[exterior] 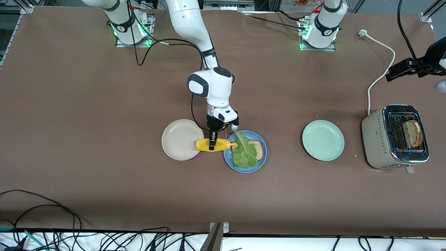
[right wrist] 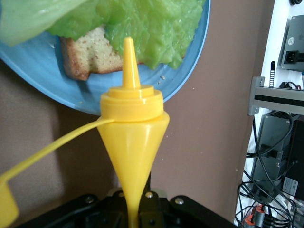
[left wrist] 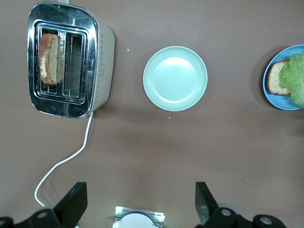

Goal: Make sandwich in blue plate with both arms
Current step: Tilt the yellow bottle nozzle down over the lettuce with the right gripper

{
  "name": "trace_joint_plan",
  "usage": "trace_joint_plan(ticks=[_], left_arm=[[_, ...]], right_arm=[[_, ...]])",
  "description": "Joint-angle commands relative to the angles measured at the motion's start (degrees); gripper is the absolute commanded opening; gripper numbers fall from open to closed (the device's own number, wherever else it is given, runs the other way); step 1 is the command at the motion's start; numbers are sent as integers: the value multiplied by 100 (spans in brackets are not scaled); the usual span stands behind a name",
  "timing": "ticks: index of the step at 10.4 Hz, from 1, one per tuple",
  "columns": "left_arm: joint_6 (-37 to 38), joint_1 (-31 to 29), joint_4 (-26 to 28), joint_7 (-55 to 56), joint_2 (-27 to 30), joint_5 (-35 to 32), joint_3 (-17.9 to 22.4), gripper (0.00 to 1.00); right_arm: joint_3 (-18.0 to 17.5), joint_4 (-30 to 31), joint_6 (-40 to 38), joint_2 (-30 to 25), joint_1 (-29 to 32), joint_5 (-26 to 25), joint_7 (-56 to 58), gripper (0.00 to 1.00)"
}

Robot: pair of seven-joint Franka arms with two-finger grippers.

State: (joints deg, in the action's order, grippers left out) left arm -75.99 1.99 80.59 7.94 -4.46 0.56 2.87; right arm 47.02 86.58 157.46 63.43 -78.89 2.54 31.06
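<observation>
— What are the jaws doing?

— The right gripper (exterior: 211,143) is clamped tight on a yellow squeeze bottle (exterior: 213,144), held on its side over the gap between the beige plate (exterior: 181,139) and the blue plate (exterior: 258,161). The nozzle points at the blue plate, and the right wrist view shows its flip cap hanging open on a thin strap. The left gripper (left wrist: 137,202) stands wide apart and holds nothing; that arm waits high over its own end of the table, above the toaster (exterior: 379,139) and the mint-green plate (exterior: 323,139).

— Materials and shapes?

— The bottle is smooth plastic with a cone tip. The blue plate is round, glossy and shallow with a raised rim; on it lies a slice of bread (exterior: 258,149), brown and porous with a darker crust, and over that a crinkled green lettuce leaf (exterior: 244,151). The toaster is cream-sided with a shiny chrome top and a white cord (exterior: 378,78).

— Counts?

— Three plates in a row — beige, blue, mint-green; only the blue one is loaded. One lettuce leaf, one bottle, one toaster with two slots. Two bread slices in all: one on the blue plate, a second slice (exterior: 413,133) upright in a toaster slot.
</observation>
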Motion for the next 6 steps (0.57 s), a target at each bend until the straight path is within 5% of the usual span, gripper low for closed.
trace_joint_plan(ticks=[1,4,6], left_arm=[[120,3,-175,32,-64,-179,-32,100],[111,-6,-166,32,-73,-179,-32,100],[111,-58,-166,32,-73,-171,-32,100]], right_arm=[[176,-36,-83,73,-135,-114,-241,0],[281,-45,-275,3,-205,-105,-223,0],[737,-54,-915,-164,-625,87,-232,0]])
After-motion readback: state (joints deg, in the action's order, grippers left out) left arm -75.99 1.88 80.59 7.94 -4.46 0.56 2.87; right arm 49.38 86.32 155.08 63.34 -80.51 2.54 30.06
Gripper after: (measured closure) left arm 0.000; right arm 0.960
